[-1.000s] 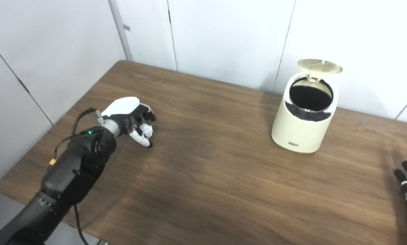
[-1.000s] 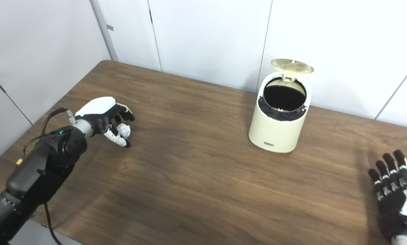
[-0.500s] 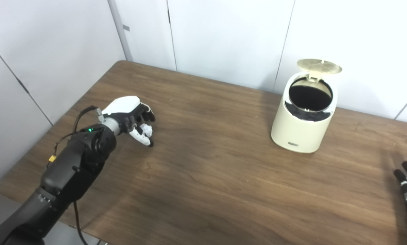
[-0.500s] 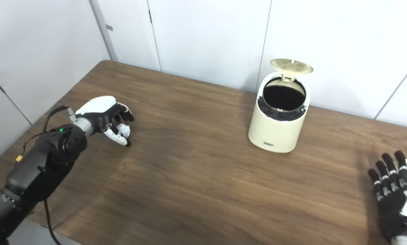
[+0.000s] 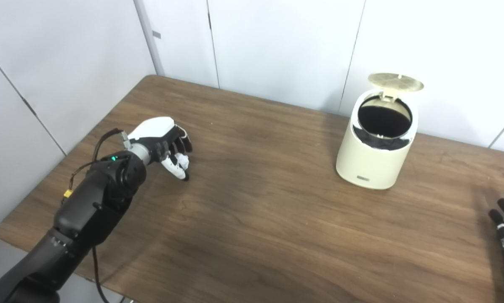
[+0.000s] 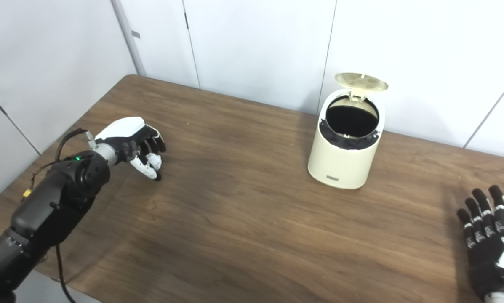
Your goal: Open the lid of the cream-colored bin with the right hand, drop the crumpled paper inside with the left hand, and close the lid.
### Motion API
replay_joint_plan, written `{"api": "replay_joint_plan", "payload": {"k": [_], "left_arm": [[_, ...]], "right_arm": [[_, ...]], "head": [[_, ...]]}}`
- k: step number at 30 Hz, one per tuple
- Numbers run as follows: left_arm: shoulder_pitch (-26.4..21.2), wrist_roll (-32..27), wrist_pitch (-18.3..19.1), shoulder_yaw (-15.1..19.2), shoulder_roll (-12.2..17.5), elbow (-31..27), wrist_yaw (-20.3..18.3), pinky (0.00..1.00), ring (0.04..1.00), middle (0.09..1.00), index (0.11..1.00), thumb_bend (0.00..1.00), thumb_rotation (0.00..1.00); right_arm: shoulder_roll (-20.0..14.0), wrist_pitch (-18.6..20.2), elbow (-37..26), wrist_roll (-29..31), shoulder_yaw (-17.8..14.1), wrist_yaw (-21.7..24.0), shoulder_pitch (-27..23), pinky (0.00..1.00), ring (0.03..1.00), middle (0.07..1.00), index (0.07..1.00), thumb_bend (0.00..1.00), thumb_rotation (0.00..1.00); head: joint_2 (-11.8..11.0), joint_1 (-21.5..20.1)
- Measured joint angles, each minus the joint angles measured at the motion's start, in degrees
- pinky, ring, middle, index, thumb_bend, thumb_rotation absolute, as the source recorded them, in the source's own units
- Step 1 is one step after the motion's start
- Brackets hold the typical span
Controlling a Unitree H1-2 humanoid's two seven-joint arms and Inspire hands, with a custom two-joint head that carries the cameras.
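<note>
Cream-colored bin (image 6: 344, 155) stands far to the right of the left hand (image 5: 163, 141), at the back of the wooden counter (image 5: 277, 210). Its lid (image 6: 361, 81) is tipped up at the back and the round mouth is open; the inside is only dark, so I cannot tell what it contains. The left hand has its fingers curled around the crumpled paper (image 5: 179, 160), which shows white between fingers and thumb, low over the counter. Most of the paper is hidden by the hand. The right hand (image 6: 485, 235) lies near the right edge, fingers spread, holding nothing; it is partly cut off by the picture border.
</note>
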Motion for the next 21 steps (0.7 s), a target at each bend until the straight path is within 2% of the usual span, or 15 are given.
{"api": "replay_joint_plan", "payload": {"k": [1, 4, 6, 12, 21], "left_arm": [[0.0, 0.0, 0.0, 0.0, -0.2, 0.1, 0.0, 0.43, 0.450, 0.479, 0.527, 0.52, 0.00], [0.0, 0.7, 0.0, 0.2, -1.0, 0.1, 0.0, 0.43, 0.413, 0.479, 0.513, 0.50, 0.00], [0.1, 0.7, 0.0, 0.2, -1.1, 0.1, 0.1, 0.46, 0.427, 0.497, 0.493, 0.50, 0.00], [0.0, 0.0, -0.2, 0.2, -1.0, 1.6, 1.7, 0.45, 0.430, 0.499, 0.485, 0.50, 0.00], [0.0, -0.3, -0.2, 0.1, -1.0, 1.6, 2.0, 0.45, 0.429, 0.503, 0.481, 0.50, 0.00]], "right_arm": [[-0.1, 0.0, 0.0, 0.0, 0.0, 0.0, 0.0, 0.95, 0.953, 0.936, 0.954, 0.57, 1.00], [-0.2, 0.0, 0.0, 0.0, -0.1, 0.0, 0.1, 0.95, 0.952, 0.932, 0.951, 0.56, 1.00], [-0.2, 0.0, 0.0, 0.1, -0.1, 0.0, 0.1, 0.96, 0.953, 0.931, 0.954, 0.55, 1.00], [-0.2, 0.1, 0.0, 0.7, -0.1, 0.1, 0.1, 0.97, 0.957, 0.927, 0.952, 0.56, 1.00], [-0.2, 0.1, 0.0, 1.0, -0.2, 0.1, 0.1, 0.97, 0.949, 0.916, 0.944, 0.56, 1.00]], "head": [[0.0, 0.0], [0.3, -0.2], [0.3, -0.2], [0.4, -0.2], [0.4, -0.2]]}}
